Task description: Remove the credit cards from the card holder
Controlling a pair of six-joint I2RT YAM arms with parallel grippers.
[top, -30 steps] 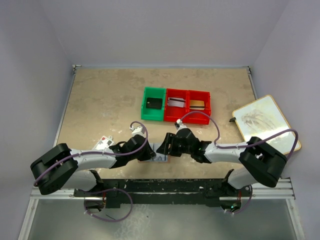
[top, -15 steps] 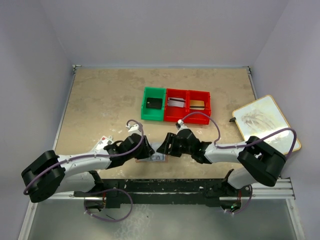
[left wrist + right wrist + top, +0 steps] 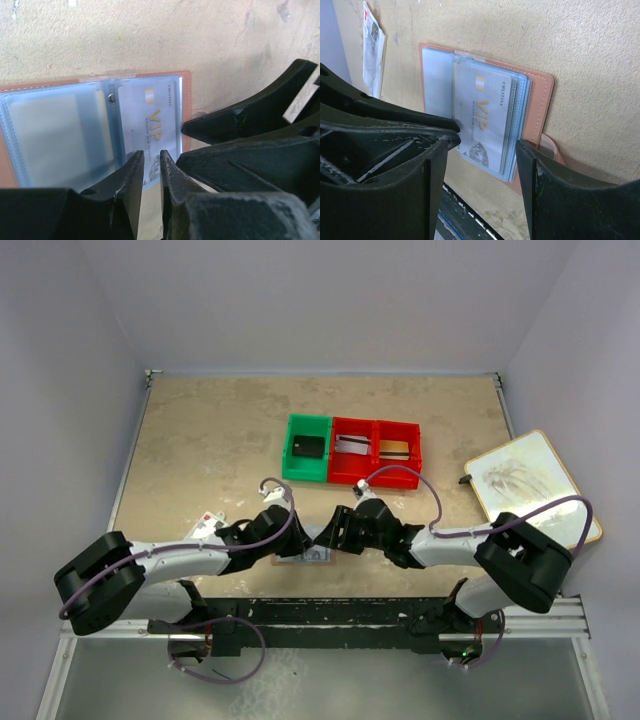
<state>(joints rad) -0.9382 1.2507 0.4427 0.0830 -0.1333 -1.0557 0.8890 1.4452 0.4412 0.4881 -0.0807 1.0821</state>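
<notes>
Lying open, card holder (image 3: 50, 130), left claw (image 3: 151, 159) narrowly apart at VIP card (image 3: 150, 117), right claw (image 3: 487, 141) wide apart

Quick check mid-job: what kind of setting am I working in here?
Likely a lab robot test cell: plain white walls box in a beige tabletop, a metal mounting rail runs along its near edge, and a green bin and red bins sit mid-table.

My arms (image 3: 180, 558) are white with black joints and purple cables (image 3: 405, 472); my left end effector (image 3: 150, 156) has black fingers (image 3: 131, 185) that seem scuffed.
</notes>
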